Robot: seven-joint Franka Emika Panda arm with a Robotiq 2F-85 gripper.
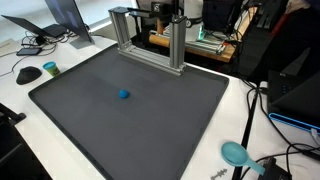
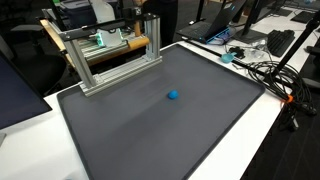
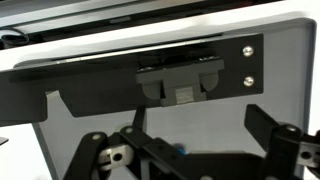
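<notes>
One small blue ball (image 1: 123,95) lies alone near the middle of the dark grey mat (image 1: 170,125) that covers most of the white table (image 1: 238,105). It shows in both exterior views, well apart from the aluminium frame (image 1: 150,40) standing along the mat's far edge. In the wrist view the fingers (image 3: 272,135) are spread wide and released, grasping nothing. A bit of blue, likely the ball (image 3: 178,150), peeps between them low in the picture, so they seem to look toward it from some way off. By my judgement the work is at its very start: the ball sits untouched and unlifted, and all handling of it is left.
</notes>
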